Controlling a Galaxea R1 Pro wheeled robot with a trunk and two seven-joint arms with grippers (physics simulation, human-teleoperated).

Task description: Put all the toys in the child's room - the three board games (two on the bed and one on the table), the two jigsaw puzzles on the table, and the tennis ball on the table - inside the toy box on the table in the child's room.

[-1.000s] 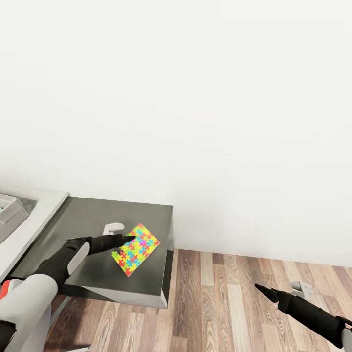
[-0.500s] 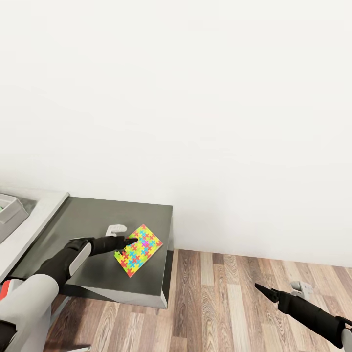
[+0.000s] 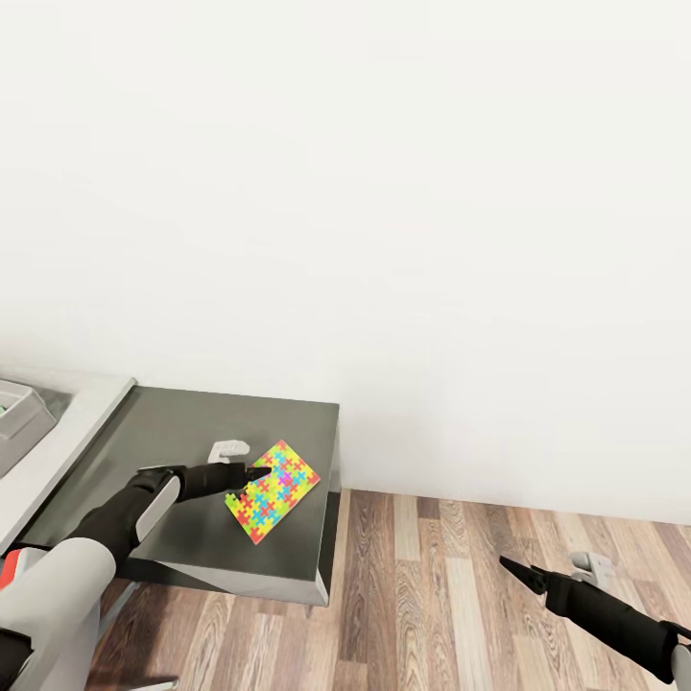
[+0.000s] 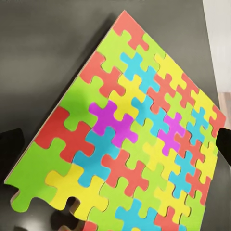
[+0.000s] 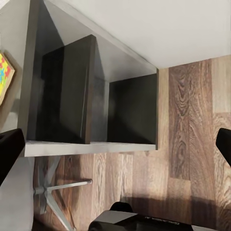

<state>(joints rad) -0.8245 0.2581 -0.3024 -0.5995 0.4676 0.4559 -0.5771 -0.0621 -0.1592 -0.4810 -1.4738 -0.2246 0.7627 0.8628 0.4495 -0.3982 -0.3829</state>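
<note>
The left tool (image 3: 257,472) was at the far-left edge of the jigsaw puzzle (image 3: 269,489), low over the dark top of the cabinet (image 3: 182,432). In the left wrist view its two dark fingertips (image 4: 10,149) stood wide apart, one at each side of the puzzle (image 4: 134,139), so the tool was spread; I could not tell if the tips touched the card. The puzzle lay flat under and in front of this tool, turned at an angle, near the cabinet's right edge. Behind the tool, toward the wall, a small white part (image 3: 228,448) stood just beside the arm.

To the left of the tool the pale table (image 3: 58,441) began, and on it, well apart from the puzzle, a corner of the toy box (image 3: 19,413) showed.

The right tool (image 3: 513,568) hung over the wooden floor (image 3: 432,576), well apart from the cabinet and the puzzle. Its fingertips (image 5: 9,144) sat at the two edges of the right wrist view, so it was spread too and held nothing. Beyond it were the cabinet's open dark compartments (image 5: 96,96) and an edge of the puzzle (image 5: 5,74).
</note>
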